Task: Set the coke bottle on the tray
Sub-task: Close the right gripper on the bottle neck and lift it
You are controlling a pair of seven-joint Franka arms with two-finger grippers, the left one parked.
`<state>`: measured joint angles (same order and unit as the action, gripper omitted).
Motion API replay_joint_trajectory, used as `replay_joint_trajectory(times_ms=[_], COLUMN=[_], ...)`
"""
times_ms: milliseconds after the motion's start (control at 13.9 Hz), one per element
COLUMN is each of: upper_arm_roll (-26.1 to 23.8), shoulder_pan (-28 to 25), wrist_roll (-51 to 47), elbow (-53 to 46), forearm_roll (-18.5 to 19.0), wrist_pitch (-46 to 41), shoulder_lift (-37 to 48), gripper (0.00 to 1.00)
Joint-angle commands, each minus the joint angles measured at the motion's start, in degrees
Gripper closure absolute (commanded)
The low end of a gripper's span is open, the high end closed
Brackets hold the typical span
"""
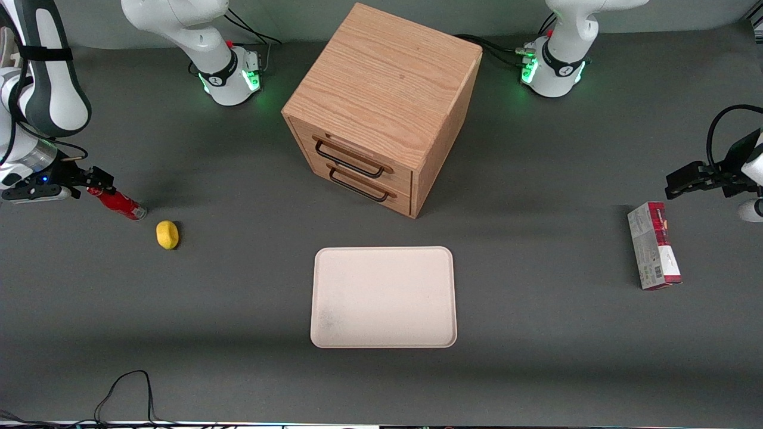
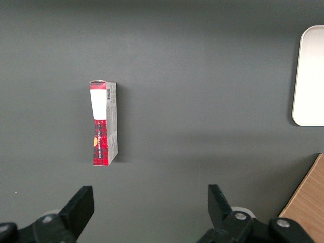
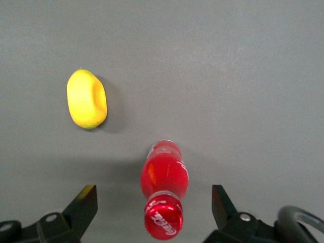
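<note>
The coke bottle (image 1: 117, 202) is small, glossy red, with a red cap and silvery base. It is on the grey table toward the working arm's end, its cap pointing at my right gripper (image 1: 97, 182). In the right wrist view the bottle (image 3: 164, 177) sits between the two fingers of the gripper (image 3: 153, 198). The fingers are open, one on each side of the cap, with gaps on both sides. The pale beige tray (image 1: 383, 297) lies flat and bare at the table's middle, nearer the front camera than the wooden cabinet. Its edge also shows in the left wrist view (image 2: 310, 76).
A yellow lemon-like fruit (image 1: 167, 234) lies beside the bottle, a little nearer the camera, and also shows in the right wrist view (image 3: 87, 99). A wooden two-drawer cabinet (image 1: 381, 107) stands mid-table. A red-and-white carton (image 1: 653, 245) lies toward the parked arm's end.
</note>
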<state>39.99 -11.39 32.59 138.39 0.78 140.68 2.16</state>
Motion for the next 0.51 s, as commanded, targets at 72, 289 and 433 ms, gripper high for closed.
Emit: replay_joint_trajectory(times_ms=[72, 289, 433], upper_arm_roll=[0.5, 0.5, 0.5], shoulder_pan=[0.3, 0.3, 0.4], wrist_roll=[3.1, 4.2, 4.2], elbow=[0.9, 0.8, 0.7], forearm_roll=[-1.7, -1.7, -1.7], wrist_pitch=[2.3, 2.3, 1.9], shoulder_lift=[-1.1, -2.5, -2.6], gripper=[0.02, 0.3, 0.77])
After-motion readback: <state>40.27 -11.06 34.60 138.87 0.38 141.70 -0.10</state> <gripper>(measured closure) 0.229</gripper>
